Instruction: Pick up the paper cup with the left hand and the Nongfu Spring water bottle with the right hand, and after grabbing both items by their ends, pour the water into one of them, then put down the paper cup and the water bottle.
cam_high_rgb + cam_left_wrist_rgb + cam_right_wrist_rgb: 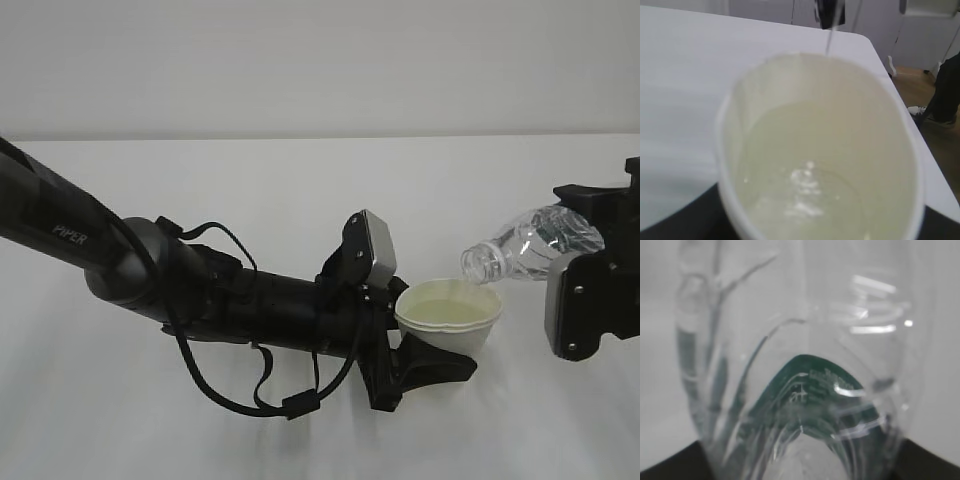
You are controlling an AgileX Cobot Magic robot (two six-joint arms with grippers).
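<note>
The paper cup (448,318) is held above the table by my left gripper (432,352), whose black fingers are shut on its lower end. The Nongfu Spring water bottle (525,243) is tilted with its open mouth over the cup's right rim, and my right gripper (585,250) is shut on its base end. In the left wrist view the cup (815,150) fills the frame, with a pool of water (805,185) in it and a thin stream (829,42) falling in at the far rim. The right wrist view shows the clear bottle (800,340) and its green label (810,385) up close.
The white table (300,180) lies under both arms. The left arm (200,285) with its cables stretches low across the left half. In the left wrist view the table's right edge (900,95) gives way to floor, where a dark leg and shoe (940,105) stand.
</note>
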